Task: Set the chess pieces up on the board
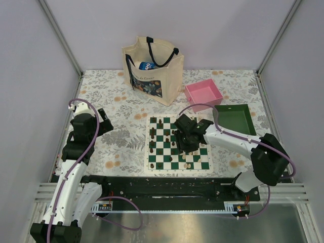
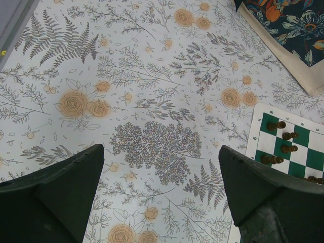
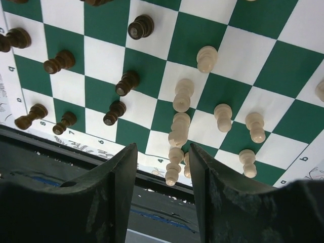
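Note:
The green-and-white board lies in the middle of the table. Dark chess pieces stand on one side of it, and cream ones stand clustered on the other. My right gripper hovers over the board's middle. In the right wrist view this gripper is open, its fingers apart with nothing gripped, and cream pieces near the board's edge show beyond the gap. My left gripper stays left of the board. In its wrist view it is wide open over the floral cloth, and the board's corner with dark pieces lies to the right.
A cream tote bag stands at the back. A pink tray and a green tray sit to the back right of the board. The black arm-base rail runs along the near edge.

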{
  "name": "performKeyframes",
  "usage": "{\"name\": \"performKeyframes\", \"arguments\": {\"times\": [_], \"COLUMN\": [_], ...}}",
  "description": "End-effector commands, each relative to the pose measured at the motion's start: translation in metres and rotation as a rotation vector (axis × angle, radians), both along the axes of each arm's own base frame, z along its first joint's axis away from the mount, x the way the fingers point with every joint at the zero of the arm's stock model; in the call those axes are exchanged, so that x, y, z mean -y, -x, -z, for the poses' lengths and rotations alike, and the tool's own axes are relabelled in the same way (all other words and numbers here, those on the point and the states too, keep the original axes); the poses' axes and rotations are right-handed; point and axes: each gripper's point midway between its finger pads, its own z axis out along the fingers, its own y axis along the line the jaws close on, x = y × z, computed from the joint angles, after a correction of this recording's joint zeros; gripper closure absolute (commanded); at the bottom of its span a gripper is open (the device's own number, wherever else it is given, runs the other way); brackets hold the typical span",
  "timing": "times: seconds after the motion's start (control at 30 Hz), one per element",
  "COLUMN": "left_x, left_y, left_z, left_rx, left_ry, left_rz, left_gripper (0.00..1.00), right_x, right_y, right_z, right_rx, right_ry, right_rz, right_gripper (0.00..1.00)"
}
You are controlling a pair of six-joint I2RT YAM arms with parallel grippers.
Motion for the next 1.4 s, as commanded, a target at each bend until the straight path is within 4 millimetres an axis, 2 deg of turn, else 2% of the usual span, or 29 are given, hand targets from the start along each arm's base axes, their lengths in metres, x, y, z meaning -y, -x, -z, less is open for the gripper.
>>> {"name": "performKeyframes", "arguments": {"times": [0.0,0.17,0.23,0.33,0.47,0.63,0.73,0.97,1.37], "left_x": [0.000,-0.001,0.000,0.001,0.001,0.001,0.001,0.002,0.001], "left_y": [-0.006,-0.006,-0.005,-0.006,-0.007,-0.007,-0.007,-0.008,-0.006], "left_z": [-0.018,-0.017,-0.016,-0.016,-0.015,-0.016,-0.015,-0.014,-0.015], "left_rx": [0.066,0.063,0.060,0.058,0.055,0.058,0.052,0.049,0.057], "left_ry": [0.014,0.012,0.013,0.016,0.017,0.017,0.018,0.020,0.017], "left_rz": [-0.006,-0.009,-0.006,-0.002,-0.001,-0.001,0.000,0.002,-0.001], "left_gripper": [0.01,0.01,0.01,0.01,0.01,0.01,0.01,0.01,0.01], "right_x": [-0.011,-0.005,-0.006,-0.004,-0.001,0.013,0.015,0.009,0.003], "right_y": [-0.011,-0.024,-0.024,-0.017,0.006,0.038,0.048,0.053,0.052], "right_z": [-0.002,-0.005,-0.009,-0.015,-0.026,-0.021,-0.013,0.000,0.012], "right_rx": [0.032,0.072,0.080,0.067,0.034,-0.036,-0.066,-0.098,-0.119], "right_ry": [-0.009,0.065,0.054,0.042,-0.013,-0.015,0.002,0.044,0.077], "right_rz": [-0.004,-0.001,-0.009,-0.020,-0.035,-0.081,-0.103,-0.130,-0.152], "right_gripper": [0.46,0.46,0.47,0.47,0.48,0.48,0.48,0.50,0.54]}}
